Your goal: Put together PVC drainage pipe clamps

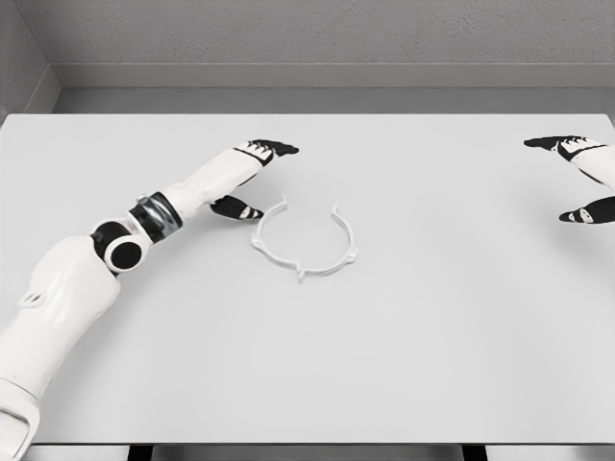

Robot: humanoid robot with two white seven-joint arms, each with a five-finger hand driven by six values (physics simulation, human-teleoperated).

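- One clamp ring [306, 242] is seen on the white desk [432, 365], lying flat a little left of centre, with its open gap turned toward the far side and small lugs along its near rim.
- Nothing is seen on the broad near part of the desk, between the ring and the front edge, so ample room is left there for moving.
- The left hand [252, 178] is reached in from the lower left and is held just beside the ring's left side; its fingers are spread wide, thumb low and near the ring, and nothing is gripped.
- Contact between thumb and ring cannot be confirmed.
- The step in hand is judged to be the left hand's drawing back after letting go of the ring; the two clamp halves are judged already put together.
- A move of the left hand leftward with the fingers kept open would be called for next.
- The right hand [577, 178] is shown at the far right edge, well apart from the ring, fingers spread and empty.
- Both mating clamp halves are visible, meeting at the near lug.
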